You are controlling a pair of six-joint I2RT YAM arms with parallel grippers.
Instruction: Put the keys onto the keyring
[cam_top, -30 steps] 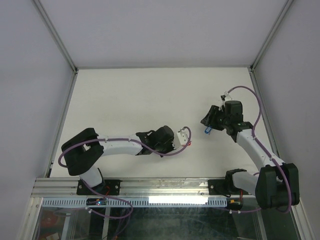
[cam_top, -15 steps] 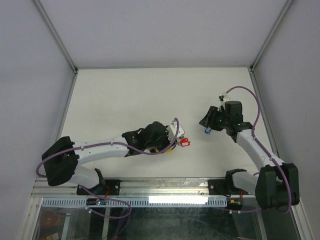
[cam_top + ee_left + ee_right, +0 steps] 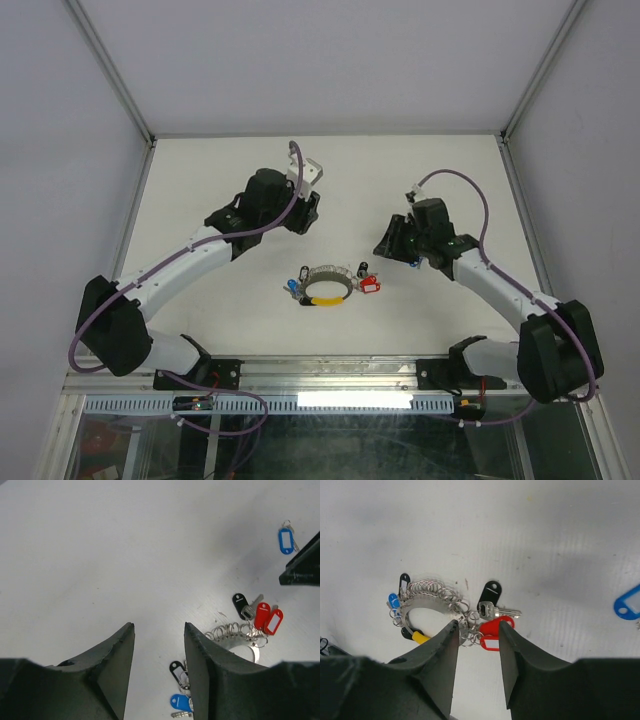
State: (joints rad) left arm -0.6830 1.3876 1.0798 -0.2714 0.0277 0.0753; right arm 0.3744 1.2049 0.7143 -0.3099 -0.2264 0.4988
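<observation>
Looking down from above, the keyring (image 3: pixel 328 288) is lying on the surface (image 3: pixel 220 180) between the left tool (image 3: pixel 306 214) and right tool (image 3: pixel 386 247), most keys (image 3: pixel 368 285) seemingly threaded. Left wrist is showing released, empty jaws and one blue-tagged key (image 3: pixel 286 540) sitting loose, well apart, likely the job remaining. Right wrist is showing empty jaws hanging open over the keyring.

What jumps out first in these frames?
The ribbed keyring in the middle of the table, with tagged keys clustered round it: blue, black, red. One blue-tagged key lies alone, apart from the ring. The left gripper and right gripper hang open and empty above.
</observation>
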